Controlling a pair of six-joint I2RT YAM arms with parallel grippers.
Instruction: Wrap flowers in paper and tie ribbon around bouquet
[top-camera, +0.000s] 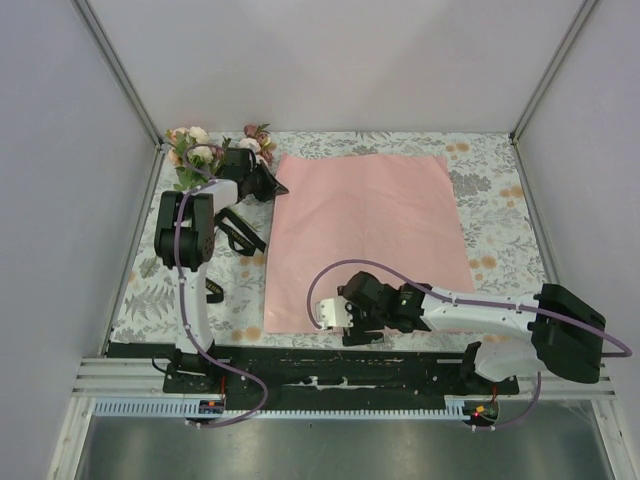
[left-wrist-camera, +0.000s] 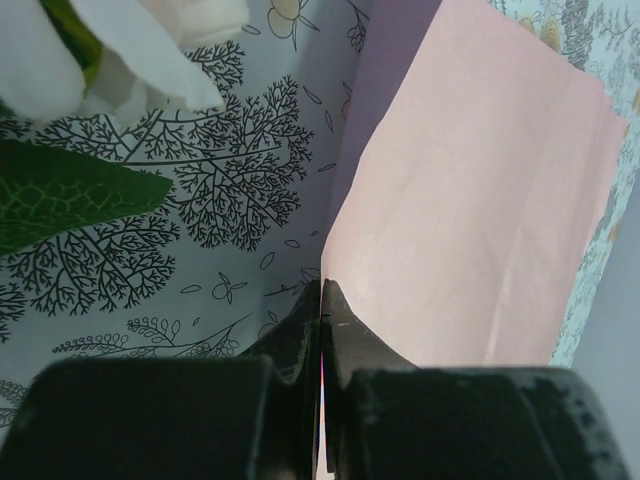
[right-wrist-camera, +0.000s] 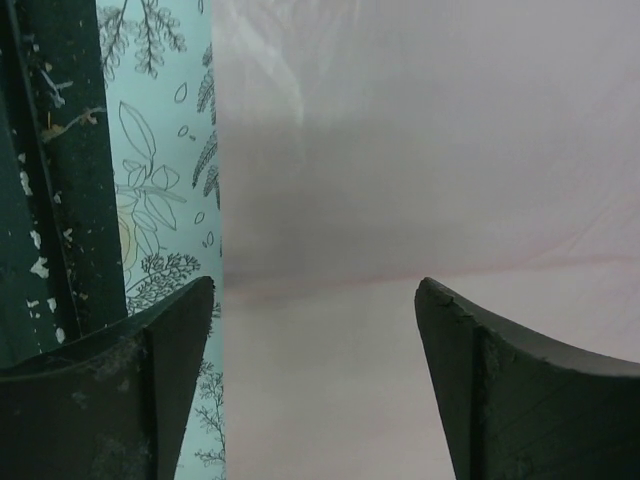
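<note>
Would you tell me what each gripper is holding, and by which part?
The left gripper pinches the paper by its far left corner; the right gripper is open, holding nothing.

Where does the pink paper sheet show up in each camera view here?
Top external: paper spread mid-table, pink face up.
Left wrist: right half, its edge pinched in the shut left pincer.
Right wrist: fills the right two thirds of the frame beyond the open right pincer.
Shared landmark: floral tablecloth bordering the paper's left edge.
</note>
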